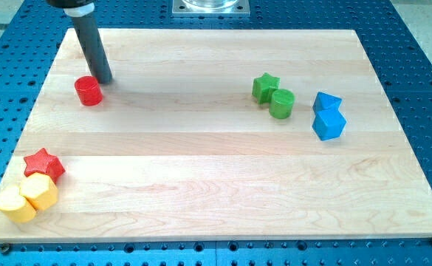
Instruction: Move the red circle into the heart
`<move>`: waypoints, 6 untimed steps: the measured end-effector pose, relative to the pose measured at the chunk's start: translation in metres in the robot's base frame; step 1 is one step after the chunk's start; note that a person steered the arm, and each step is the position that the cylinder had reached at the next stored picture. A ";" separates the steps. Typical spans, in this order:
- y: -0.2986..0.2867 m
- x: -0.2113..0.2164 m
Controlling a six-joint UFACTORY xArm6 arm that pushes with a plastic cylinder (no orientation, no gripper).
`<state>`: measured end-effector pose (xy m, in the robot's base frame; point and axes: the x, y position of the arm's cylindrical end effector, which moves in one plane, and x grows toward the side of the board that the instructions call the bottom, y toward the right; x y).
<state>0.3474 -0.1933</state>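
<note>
The red circle (88, 91) stands near the view's upper left on the wooden board (201, 170). My tip (104, 80) rests just to the circle's upper right, touching it or nearly so. The yellow heart (14, 207) lies at the view's lower left corner, pressed against a yellow hexagon (39, 191). A red star (44, 164) sits just above those two. The heart group is well below the red circle and somewhat to its left.
A green star (265, 86) and a green circle (281, 103) touch each other at the upper right. Two blue blocks stand further right: one (326, 101) just above a blue cube (328, 125). The board lies on a blue perforated table (422, 89).
</note>
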 end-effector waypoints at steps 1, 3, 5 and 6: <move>-0.017 0.048; -0.043 0.109; -0.087 0.132; -0.093 0.165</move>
<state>0.5125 -0.2866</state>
